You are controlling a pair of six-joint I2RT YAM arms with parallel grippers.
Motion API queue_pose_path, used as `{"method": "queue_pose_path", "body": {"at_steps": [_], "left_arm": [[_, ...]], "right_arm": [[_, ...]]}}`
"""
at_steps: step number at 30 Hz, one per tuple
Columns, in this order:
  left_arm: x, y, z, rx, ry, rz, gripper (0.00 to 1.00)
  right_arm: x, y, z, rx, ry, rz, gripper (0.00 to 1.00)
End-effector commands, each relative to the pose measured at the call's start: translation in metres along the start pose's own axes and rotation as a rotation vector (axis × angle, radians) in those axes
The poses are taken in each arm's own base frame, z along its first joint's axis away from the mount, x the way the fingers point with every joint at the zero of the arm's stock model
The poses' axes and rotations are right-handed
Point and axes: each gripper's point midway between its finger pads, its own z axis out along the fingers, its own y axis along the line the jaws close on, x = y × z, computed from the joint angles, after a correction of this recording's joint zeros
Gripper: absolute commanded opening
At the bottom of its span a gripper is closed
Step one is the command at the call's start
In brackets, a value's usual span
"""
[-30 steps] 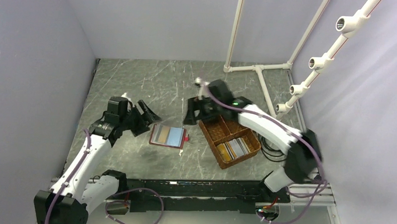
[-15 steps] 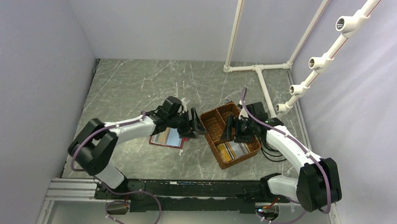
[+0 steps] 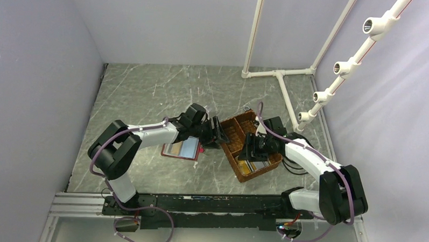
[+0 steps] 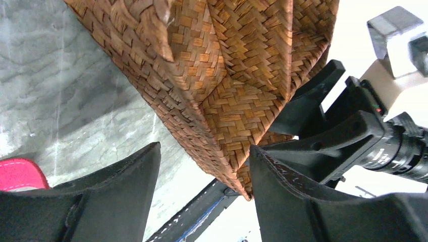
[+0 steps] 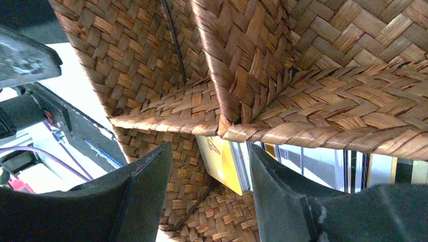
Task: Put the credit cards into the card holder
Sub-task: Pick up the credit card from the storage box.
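Note:
The card holder [image 3: 180,148] lies open on the table, dark red, with a tan and a light blue card showing in it; its red corner shows in the left wrist view [image 4: 20,172]. More credit cards [image 3: 252,166] stand in the near compartment of the brown woven basket [image 3: 231,127]. My left gripper [image 3: 217,136] is open, its jaws astride the basket's left wall [image 4: 222,116]. My right gripper [image 3: 249,149] is open inside the basket, jaws around the edge of a yellow card [image 5: 222,161], with white and blue cards [image 5: 313,166] beside it.
A white pipe frame [image 3: 278,75] lies on the table at the back right, and a pipe rack [image 3: 338,66] rises along the right wall. The dark front rail [image 3: 198,204] runs along the near edge. Grey walls close in left and back.
My left arm swung right from left of the wallet, across it, to the basket's left wall. My right gripper moved from the basket's far corner down into the card compartment.

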Motion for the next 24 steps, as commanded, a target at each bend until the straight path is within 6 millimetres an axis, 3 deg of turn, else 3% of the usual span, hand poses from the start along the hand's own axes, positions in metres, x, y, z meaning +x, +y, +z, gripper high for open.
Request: {"method": "queue_pose_path", "body": {"at_steps": [1, 9, 13, 24], "left_arm": [[-0.01, -0.008, 0.004, -0.003, -0.03, 0.002, 0.7], [-0.011, -0.003, 0.0, -0.043, -0.043, 0.001, 0.69], [-0.012, -0.004, 0.0, -0.043, -0.048, 0.001, 0.69], [-0.01, -0.004, 0.004, -0.023, -0.04, -0.006, 0.69]], "right_arm": [[-0.005, -0.002, 0.001, 0.002, -0.043, -0.024, 0.61], [0.01, 0.013, 0.01, -0.117, 0.005, 0.005, 0.6], [0.011, 0.028, 0.005, -0.199, 0.003, 0.013, 0.56], [0.009, 0.042, -0.008, -0.246, -0.02, 0.018, 0.33]]}}
